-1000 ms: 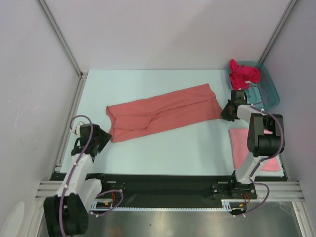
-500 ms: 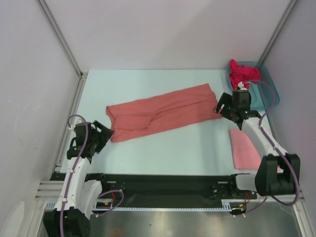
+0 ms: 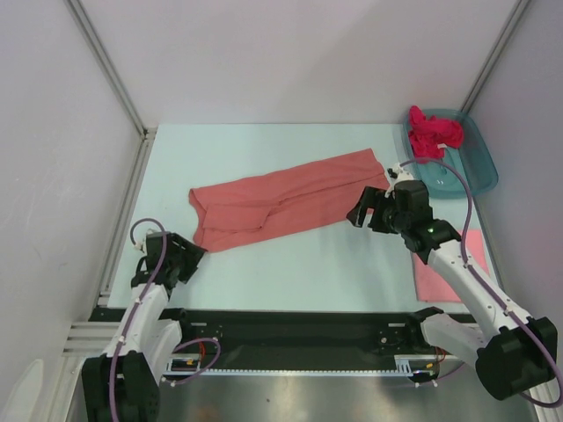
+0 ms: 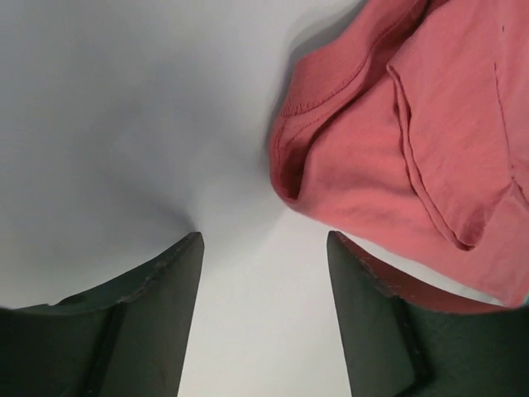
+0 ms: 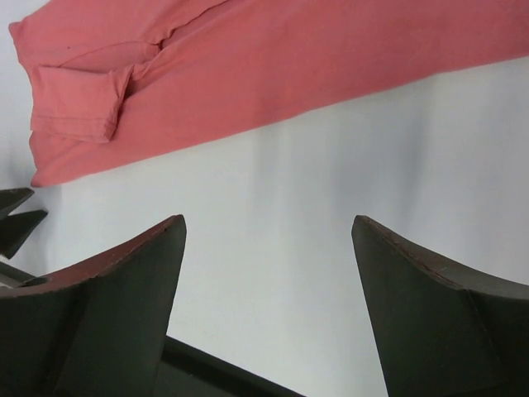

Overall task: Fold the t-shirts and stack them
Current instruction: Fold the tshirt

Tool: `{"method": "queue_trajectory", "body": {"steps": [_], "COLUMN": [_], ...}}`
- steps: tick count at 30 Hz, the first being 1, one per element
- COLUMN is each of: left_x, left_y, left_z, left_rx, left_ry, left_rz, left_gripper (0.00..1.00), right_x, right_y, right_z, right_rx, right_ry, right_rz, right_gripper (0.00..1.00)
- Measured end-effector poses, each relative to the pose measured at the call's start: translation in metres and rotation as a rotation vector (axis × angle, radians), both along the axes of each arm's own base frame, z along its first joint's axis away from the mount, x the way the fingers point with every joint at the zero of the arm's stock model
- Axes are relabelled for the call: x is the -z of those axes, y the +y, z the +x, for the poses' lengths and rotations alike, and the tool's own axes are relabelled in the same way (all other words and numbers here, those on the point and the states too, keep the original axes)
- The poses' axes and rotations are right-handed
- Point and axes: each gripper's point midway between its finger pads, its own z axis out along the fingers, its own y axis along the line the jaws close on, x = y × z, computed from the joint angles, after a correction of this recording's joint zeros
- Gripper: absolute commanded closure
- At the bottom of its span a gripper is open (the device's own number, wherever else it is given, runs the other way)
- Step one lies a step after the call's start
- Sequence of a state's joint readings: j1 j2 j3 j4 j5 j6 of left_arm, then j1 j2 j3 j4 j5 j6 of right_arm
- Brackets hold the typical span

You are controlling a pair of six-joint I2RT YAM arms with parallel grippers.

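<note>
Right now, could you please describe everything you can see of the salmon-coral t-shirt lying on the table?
The salmon-coral t-shirt is soft cloth with stitched hems, folded lengthwise into a long band, a sleeve folded on top. It lies flat on the pale table, slanting from near left to far right. Nothing grips it; the open left gripper sits just short of its near-left corner.

No readable writing on the folding table

Nothing legible shows in any of the three views: the coral t-shirt (image 3: 290, 200), the pink t-shirt (image 3: 435, 277), the magenta t-shirt (image 3: 431, 132) and the teal tub (image 3: 479, 167) carry no label, brand, number or sign that can be made out.
</note>
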State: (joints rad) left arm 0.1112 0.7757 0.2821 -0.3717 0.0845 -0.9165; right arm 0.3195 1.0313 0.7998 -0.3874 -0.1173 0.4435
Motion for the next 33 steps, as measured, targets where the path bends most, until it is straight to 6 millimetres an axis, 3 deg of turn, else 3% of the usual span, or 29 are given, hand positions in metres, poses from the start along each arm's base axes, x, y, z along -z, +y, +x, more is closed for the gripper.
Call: {"method": "queue_trajectory", "body": {"steps": [6, 11, 14, 17, 21, 25, 30, 33], "left_x": [0.005, 0.008, 0.009, 0.013, 0.016, 0.012, -0.003, -0.010], "left_y": [0.005, 0.006, 0.006, 0.007, 0.010, 0.025, 0.063, 0.088], "left_z": [0.011, 0.018, 0.022, 0.026, 0.030, 0.035, 0.052, 0.073], "left_rx": [-0.024, -0.032, -0.034, -0.037, -0.042, -0.073, -0.152, -0.177], "left_ry": [-0.010, -0.016, -0.020, -0.016, 0.001, 0.009, 0.008, 0.026], "left_rz": [0.014, 0.008, 0.007, 0.002, 0.000, 0.013, 0.067, 0.094], "left_gripper": [0.49, 0.51, 0.59, 0.72, 0.99, 1.00, 1.00, 1.00], "right_x": [0.001, 0.005, 0.007, 0.008, 0.011, 0.019, 0.038, 0.044], "right_y": [0.009, 0.009, 0.010, 0.012, 0.013, 0.014, 0.014, 0.018], "right_z": [-0.002, -0.001, 0.001, 0.003, 0.006, 0.009, 0.015, 0.027], "right_rx": [-0.042, -0.052, -0.053, -0.057, -0.062, -0.071, -0.074, -0.074], "right_ry": [0.002, 0.008, 0.010, 0.012, 0.013, 0.027, 0.073, 0.096], "right_rz": [0.012, -0.002, -0.003, -0.001, -0.004, -0.020, -0.053, -0.061], "right_gripper": [0.13, 0.12, 0.11, 0.10, 0.10, 0.09, 0.09, 0.09]}}
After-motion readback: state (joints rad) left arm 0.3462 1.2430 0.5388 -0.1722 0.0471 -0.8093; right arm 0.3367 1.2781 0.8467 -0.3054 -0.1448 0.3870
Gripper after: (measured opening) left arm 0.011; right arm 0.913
